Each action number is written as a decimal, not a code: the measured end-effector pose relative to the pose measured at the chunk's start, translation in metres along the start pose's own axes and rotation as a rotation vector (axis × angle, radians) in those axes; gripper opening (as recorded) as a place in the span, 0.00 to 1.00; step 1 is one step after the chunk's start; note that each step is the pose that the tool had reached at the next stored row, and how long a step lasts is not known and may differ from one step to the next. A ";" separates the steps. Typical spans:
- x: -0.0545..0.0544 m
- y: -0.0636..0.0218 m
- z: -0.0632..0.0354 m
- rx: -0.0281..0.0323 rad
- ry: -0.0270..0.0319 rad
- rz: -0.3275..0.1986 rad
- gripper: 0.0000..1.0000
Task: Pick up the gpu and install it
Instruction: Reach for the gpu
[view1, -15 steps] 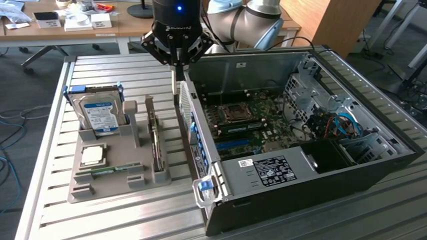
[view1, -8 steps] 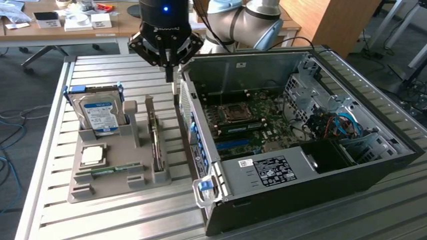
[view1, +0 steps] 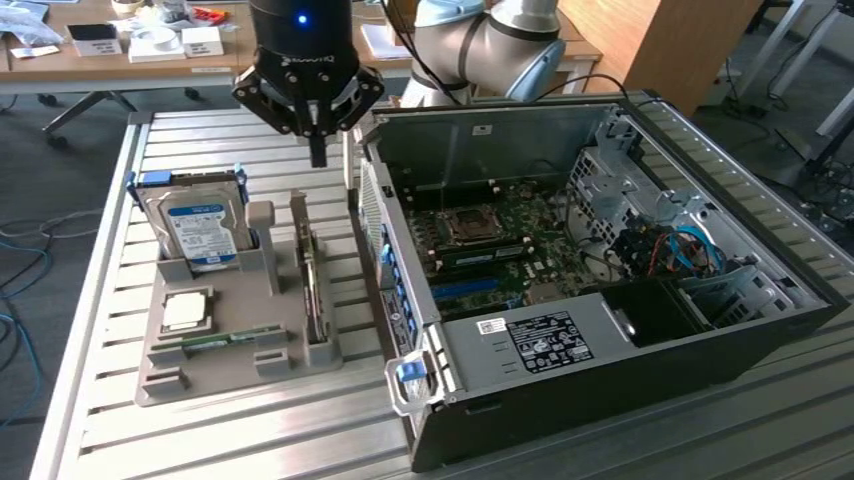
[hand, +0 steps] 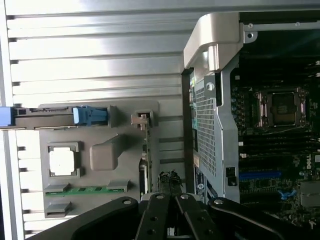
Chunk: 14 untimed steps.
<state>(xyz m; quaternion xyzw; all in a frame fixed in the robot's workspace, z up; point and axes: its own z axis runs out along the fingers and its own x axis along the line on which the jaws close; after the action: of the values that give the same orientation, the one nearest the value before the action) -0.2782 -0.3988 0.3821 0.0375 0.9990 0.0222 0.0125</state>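
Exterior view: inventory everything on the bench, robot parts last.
gpu: one, dark, on edge in the tray's slot nearest the case
hard drive: one, silver with blue label, upright in the tray
processor: one, silver, flat in the tray
memory stick: one, green, flat in the tray
tray: one, grey, on the table, exterior view's left
computer case: one, black, open, beside the tray
table: one, silver, slatted
arm: one, silver-grey, behind the case
gripper: one, black, shut, empty, above the gpu's far end

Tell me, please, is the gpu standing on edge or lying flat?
On edge: the gpu stands upright in a slot of the grey holder, its thin edge facing up.
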 end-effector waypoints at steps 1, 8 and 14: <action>0.003 -0.0002 0.0001 -0.0001 0.0000 0.000 0.11; 0.011 -0.0009 0.0003 0.0000 0.0001 0.000 0.11; 0.011 -0.0009 0.0003 0.0000 0.0001 0.000 0.11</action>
<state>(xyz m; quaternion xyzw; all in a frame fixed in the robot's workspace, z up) -0.2896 -0.3989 0.3815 0.0374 0.9990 0.0222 0.0125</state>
